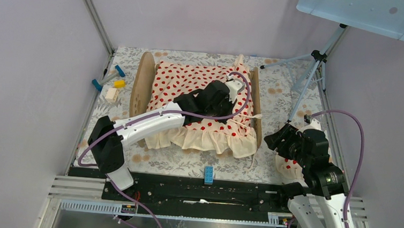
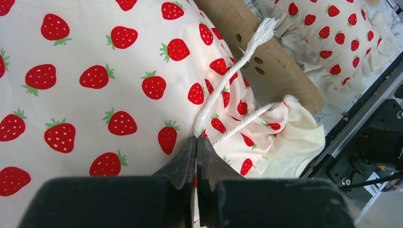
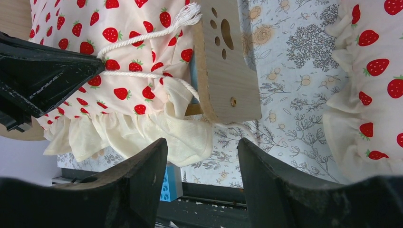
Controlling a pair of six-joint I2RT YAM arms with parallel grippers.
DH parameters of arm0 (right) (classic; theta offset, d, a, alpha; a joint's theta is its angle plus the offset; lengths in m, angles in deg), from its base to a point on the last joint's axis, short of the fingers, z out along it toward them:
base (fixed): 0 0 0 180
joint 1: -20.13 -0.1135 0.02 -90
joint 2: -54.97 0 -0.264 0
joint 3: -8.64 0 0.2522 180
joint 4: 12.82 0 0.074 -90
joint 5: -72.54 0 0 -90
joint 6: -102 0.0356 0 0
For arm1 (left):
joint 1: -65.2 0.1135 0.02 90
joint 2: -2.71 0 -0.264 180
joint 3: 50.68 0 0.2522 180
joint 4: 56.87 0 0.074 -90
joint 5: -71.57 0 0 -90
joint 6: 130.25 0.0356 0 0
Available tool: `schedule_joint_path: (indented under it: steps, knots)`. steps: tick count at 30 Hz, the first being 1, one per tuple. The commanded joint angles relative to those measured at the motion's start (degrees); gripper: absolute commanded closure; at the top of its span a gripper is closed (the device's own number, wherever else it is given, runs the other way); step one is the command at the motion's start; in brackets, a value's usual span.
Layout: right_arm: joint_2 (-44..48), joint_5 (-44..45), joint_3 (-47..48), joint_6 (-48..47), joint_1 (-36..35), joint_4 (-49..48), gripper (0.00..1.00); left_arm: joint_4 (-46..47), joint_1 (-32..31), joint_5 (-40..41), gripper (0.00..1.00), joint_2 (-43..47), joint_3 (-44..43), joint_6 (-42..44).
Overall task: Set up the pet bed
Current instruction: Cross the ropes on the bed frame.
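The pet bed, with light-wood end boards [image 1: 143, 80], stands mid-table. A cream strawberry-print ruffled blanket [image 1: 191, 81] covers it and hides the mattress. My left gripper [image 1: 230, 108] reaches over the bed and is shut on the white cords [image 2: 228, 80] over the blanket, near the right end board [image 2: 266, 71]. In the left wrist view its jaws [image 2: 196, 138] pinch white cord. My right gripper [image 1: 272, 139] is open and empty, right of the bed. The right wrist view shows the right gripper [image 3: 202, 142] facing the paw-cut end board [image 3: 223, 71] and the blanket ruffle [image 3: 142, 133]. The matching pillow [image 1: 287, 165] lies under the right arm.
A blue brick [image 1: 208, 174] stands at the front edge by the black rail [image 1: 184, 190]. Small coloured toys [image 1: 108, 80] lie at the far left. A tripod [image 1: 310, 73] with a light panel stands at the back right. The pillow [image 3: 370, 85] lies right of the end board.
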State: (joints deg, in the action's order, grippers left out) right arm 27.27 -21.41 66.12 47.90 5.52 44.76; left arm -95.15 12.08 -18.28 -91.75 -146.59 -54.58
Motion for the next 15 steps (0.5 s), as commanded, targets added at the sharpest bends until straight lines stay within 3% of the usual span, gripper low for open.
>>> schedule_joint_path:
  steps: [1, 15]
  knots:
    - [-0.2, 0.0, -0.2, 0.1, 0.2, -2.0, 0.37, -0.1, 0.3, -0.5, 1.00, 3.6, -2.0, 1.2]
    - [-0.2, 0.1, -0.3, 0.1, 0.2, -2.0, 0.36, -0.8, 0.3, -3.7, 1.00, 3.5, -1.9, 1.6]
